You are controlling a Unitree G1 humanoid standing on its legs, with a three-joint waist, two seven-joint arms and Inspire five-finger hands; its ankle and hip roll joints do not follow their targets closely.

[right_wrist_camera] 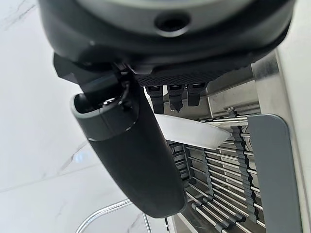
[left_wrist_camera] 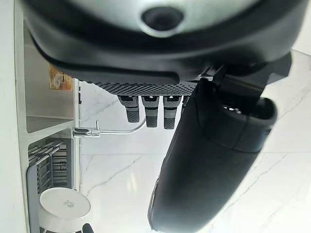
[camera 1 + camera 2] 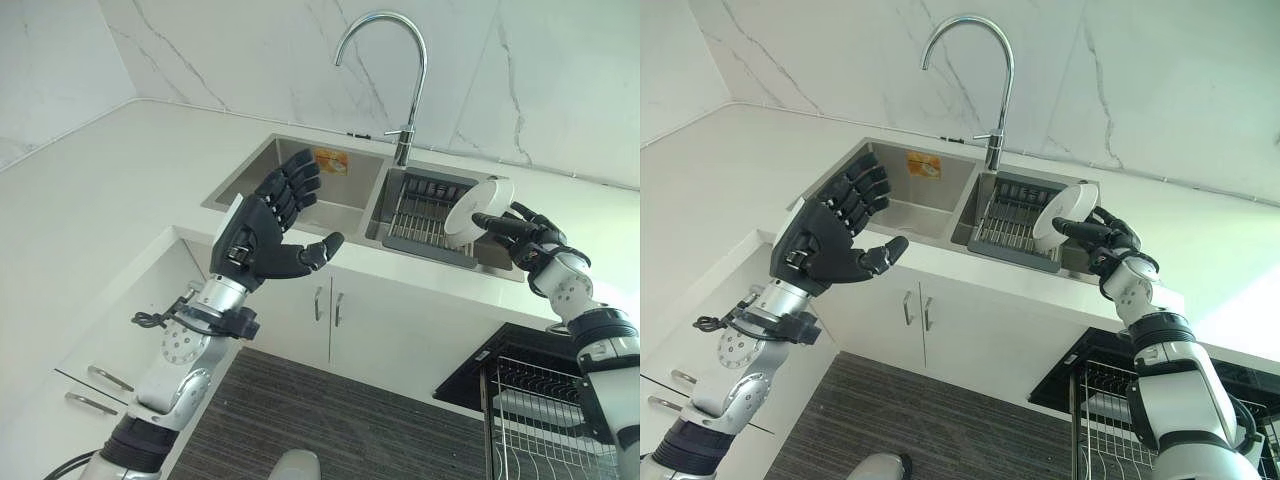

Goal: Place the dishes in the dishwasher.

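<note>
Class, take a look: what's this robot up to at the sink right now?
The robot's right hand is open around a small white dish, standing on edge in the drying rack in the right basin of the sink. Its left hand is raised, open and empty, in front of the left basin. A wire dishwasher basket shows pulled out low on the right, so the dish has not yet gone in.
</note>
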